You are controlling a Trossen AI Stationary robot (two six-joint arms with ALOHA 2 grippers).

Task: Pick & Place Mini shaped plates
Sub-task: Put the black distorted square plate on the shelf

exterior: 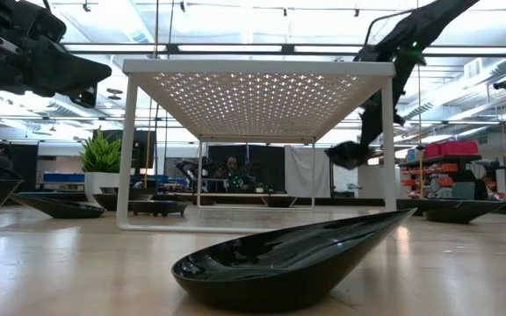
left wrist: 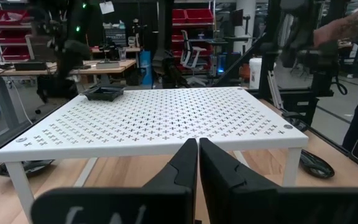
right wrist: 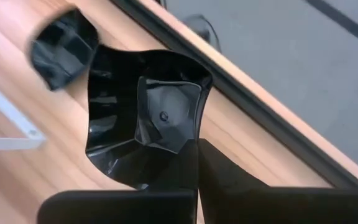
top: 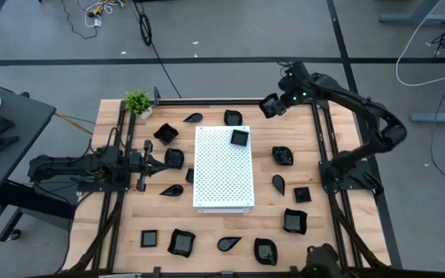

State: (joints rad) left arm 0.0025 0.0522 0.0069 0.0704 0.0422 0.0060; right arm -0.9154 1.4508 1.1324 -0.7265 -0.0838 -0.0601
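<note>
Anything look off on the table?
Nothing spilled or broken. One black dish already sits on the white perforated board; the right tool holds another wavy-edged dish in the air near the far edge, tilted.

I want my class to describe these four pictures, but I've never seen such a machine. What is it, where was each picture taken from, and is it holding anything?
It is a robot with two dark arms at a wooden table. One picture looks down from above, one looks level across the tabletop, and two come from cameras on the wrists. Small glossy black plates lie scattered around a white perforated board, with one plate on top of it and a potted plant in a corner. The right claw, raised near the far edge, is shut on a wavy black plate. The left claw waits shut beside the board, holding nothing.
</note>
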